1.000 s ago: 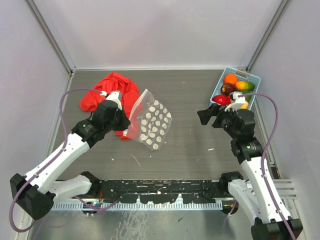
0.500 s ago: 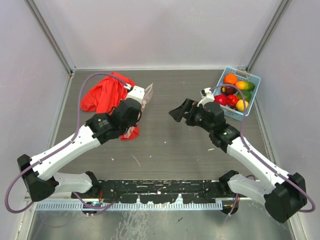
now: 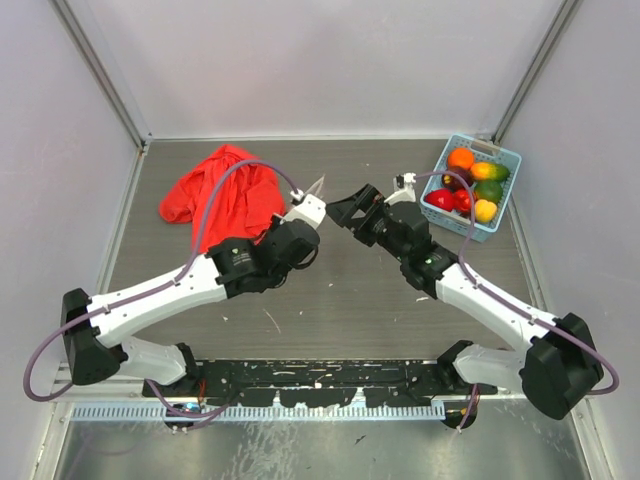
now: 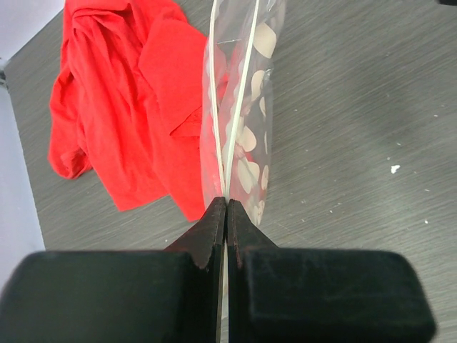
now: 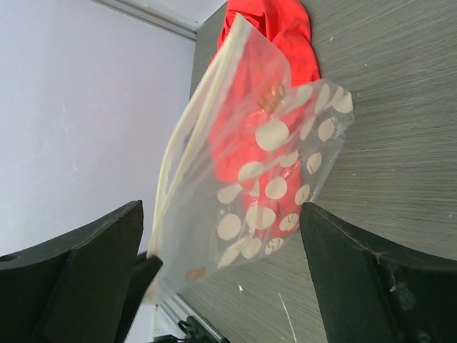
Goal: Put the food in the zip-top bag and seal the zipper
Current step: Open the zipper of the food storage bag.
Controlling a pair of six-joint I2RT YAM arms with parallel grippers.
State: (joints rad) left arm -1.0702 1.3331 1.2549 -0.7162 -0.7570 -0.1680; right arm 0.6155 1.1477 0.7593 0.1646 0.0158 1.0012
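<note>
The zip-top bag (image 4: 250, 136), clear with white dots, hangs off the table at mid-table. My left gripper (image 4: 226, 204) is shut on its zipper (image 4: 239, 107) edge at one end. In the top view only a sliver of the bag (image 3: 317, 186) shows, beyond the left wrist. My right gripper (image 5: 221, 207) is open and faces the bag (image 5: 264, 179) from the right. Its two fingers stand wide on either side without touching it. The zipper (image 5: 187, 146) runs up the bag's left edge there. The food (image 3: 468, 185) lies in the light blue basket (image 3: 506, 197) at the back right.
A crumpled red cloth (image 3: 215, 190) lies at the back left, just behind the hanging bag. The grey walls close in the table on the left, the right and the back. The arm bases stand along the near edge.
My left arm has lifted the bag off the table and carried it right toward the middle. My right arm has swung left from the basket to face the bag, jaws still open.
</note>
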